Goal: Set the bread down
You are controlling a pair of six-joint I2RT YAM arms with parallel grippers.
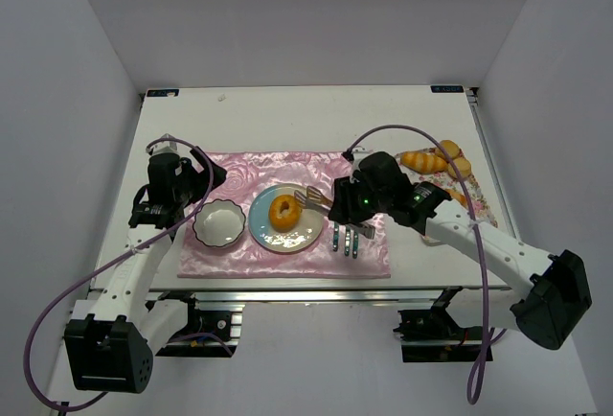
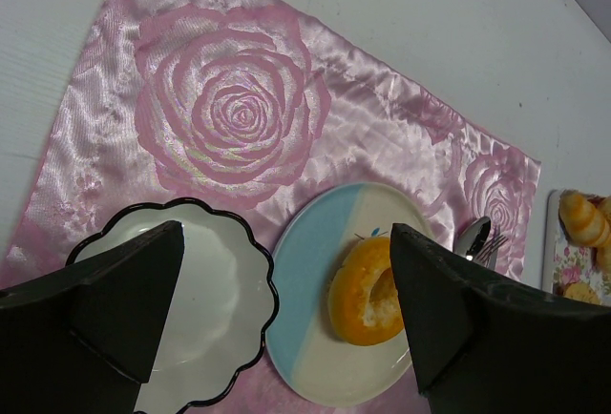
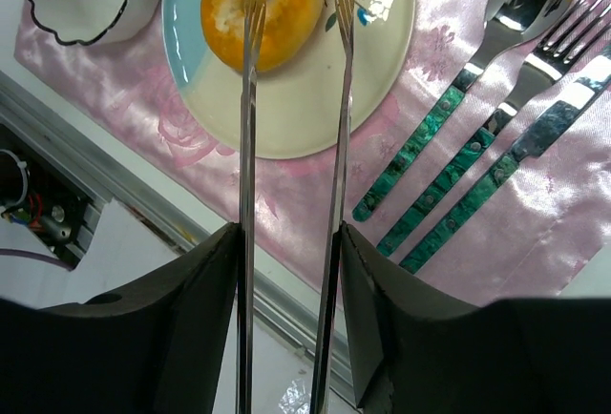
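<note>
The bread (image 3: 291,18), judged light, soft and easily dented, lies near the middle of the blue-and-cream plate (image 1: 302,237) and is best taken gently across its outer rim. Metal tongs (image 3: 250,147), clamped in the narrowly set right pincer (image 3: 289,233), straddle its 3 o'clock side. A scalloped bowl (image 1: 218,202) crowds 9 o'clock and cutlery (image 1: 347,241) 3 o'clock. Room is left at 12 o'clock. The left pincer (image 2: 286,233) hangs wide, empty.
</note>
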